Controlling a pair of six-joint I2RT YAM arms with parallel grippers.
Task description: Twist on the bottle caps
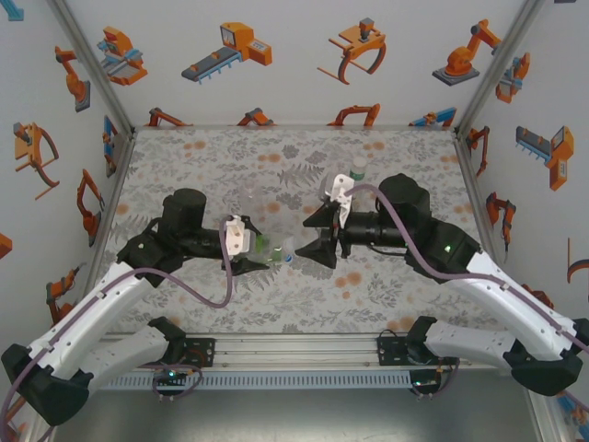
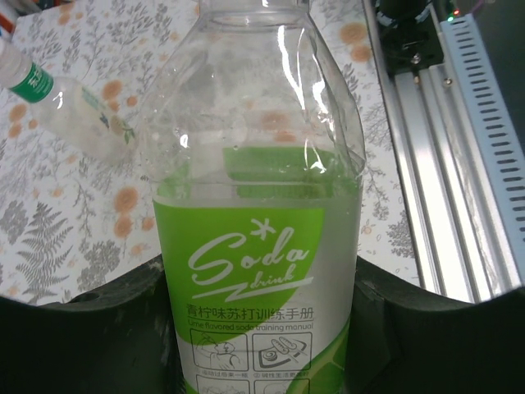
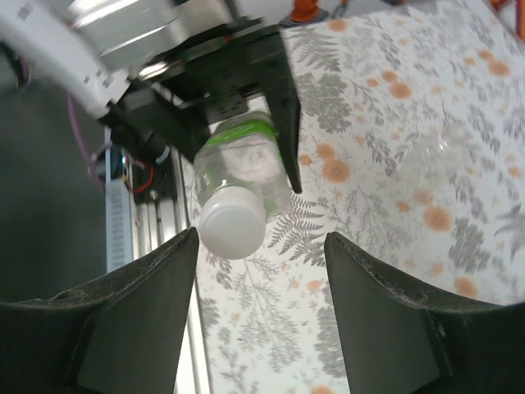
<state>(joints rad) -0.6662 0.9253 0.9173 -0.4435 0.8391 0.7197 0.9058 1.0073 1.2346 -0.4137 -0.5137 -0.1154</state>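
Fern-and-blossom patterned worktop (image 1: 304, 304), left hand (image 2: 262, 361) clamped tight on the labelled bottle (image 2: 254, 205), held sideways over the worktop's middle, whitish cap (image 3: 234, 228) sitting on its neck, right hand (image 3: 261, 246) spread, its fingers still short of the cap.

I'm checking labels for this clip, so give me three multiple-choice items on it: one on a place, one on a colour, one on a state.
1. Where is the green-labelled bottle? A. Between the left gripper's fingers. B. Flat on the rail. C. Inside a box.
2. What colour is the cap on its neck? A. Red. B. Black. C. Whitish.
3. How is the right gripper? A. Shut on the cap. B. Open. C. Shut on a bottle.
Answers: 1 A, the fingers clamp its label on both sides; 2 C, it looks whitish from the right wrist; 3 B, its fingers stand apart, short of the cap.
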